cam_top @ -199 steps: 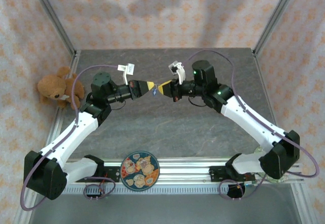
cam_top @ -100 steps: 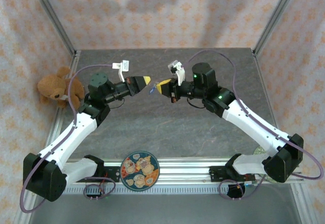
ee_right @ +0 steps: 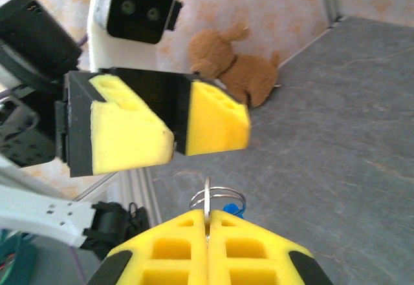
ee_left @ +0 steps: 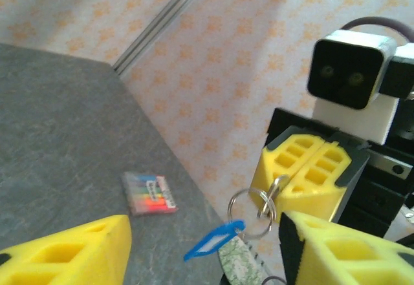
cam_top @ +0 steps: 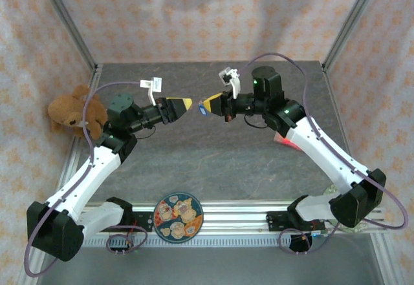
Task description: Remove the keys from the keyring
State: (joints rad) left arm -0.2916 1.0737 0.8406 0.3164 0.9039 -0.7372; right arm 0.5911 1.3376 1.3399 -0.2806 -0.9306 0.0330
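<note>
From my station, the left end effector (cam_top: 184, 102) hangs in the air over the far middle of the tabletop (cam_top: 213, 162), its yellow fingers (ee_left: 71, 253) spread well apart and holding nothing. Its tips stop short of the keyring (ee_left: 215, 240). Facing it from the right, tip to tip and just apart, is the right end effector (cam_top: 208, 105). Its pads are pressed flat together on the keyring's thin metal loop, and in its own wrist view the loop stands up out of the seam between them. The blue tag dangles from the loop toward the left end effector, clear of the tabletop. A pale thin piece hangs beside the tag under the loop, and I take it for the key (ee_left: 234, 264), though I cannot tell for sure. A teddy bear (cam_top: 71, 114) sits at the left edge, a pack of markers (ee_left: 150, 193) lies on the tabletop under the right arm, and a plate (cam_top: 178, 215) rests at the near edge.
</note>
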